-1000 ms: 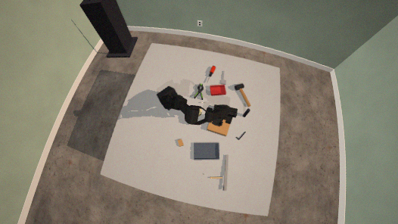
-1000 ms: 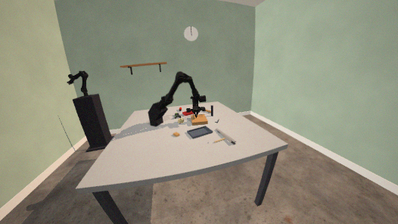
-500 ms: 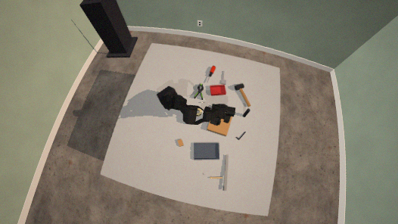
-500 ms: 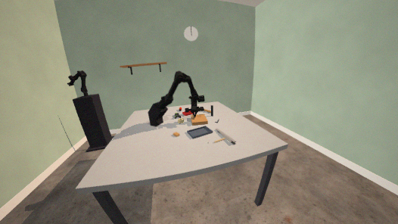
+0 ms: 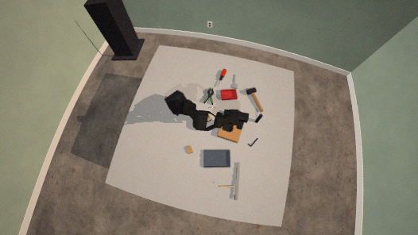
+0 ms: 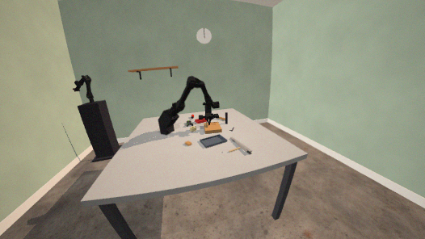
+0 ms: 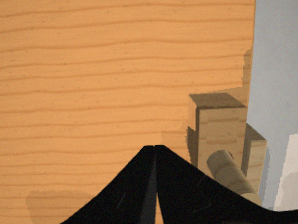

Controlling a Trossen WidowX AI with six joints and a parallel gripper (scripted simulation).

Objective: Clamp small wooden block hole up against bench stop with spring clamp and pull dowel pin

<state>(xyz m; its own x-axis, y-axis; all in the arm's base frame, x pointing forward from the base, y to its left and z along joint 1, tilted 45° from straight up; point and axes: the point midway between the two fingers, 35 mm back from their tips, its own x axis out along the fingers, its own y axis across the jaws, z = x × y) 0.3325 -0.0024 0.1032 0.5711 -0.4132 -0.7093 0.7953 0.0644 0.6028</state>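
My gripper (image 7: 154, 154) is shut on nothing and hangs low over the orange wooden board (image 7: 120, 76), fingers pressed together. In the wrist view the small wooden block (image 7: 218, 132) stands at the board's right edge, to the right of my fingertips. A short dowel pin (image 7: 226, 171) sticks out of it at a slant. A second pale wooden piece (image 7: 256, 152) touches the block's right side; I cannot tell if it is the bench stop. In the top view my gripper (image 5: 234, 119) covers the board (image 5: 230, 133). The green and black spring clamp (image 5: 209, 95) lies on the table behind the arm, apart from the board.
A red box (image 5: 228, 94), hammer (image 5: 255, 99) and screwdriver (image 5: 220, 75) lie behind the board. A black cylinder (image 5: 258, 117) and hex key (image 5: 253, 141) lie to its right. A grey tray (image 5: 216, 158), small orange block (image 5: 189, 149), ruler (image 5: 236, 180) and pencil (image 5: 227, 186) lie in front.
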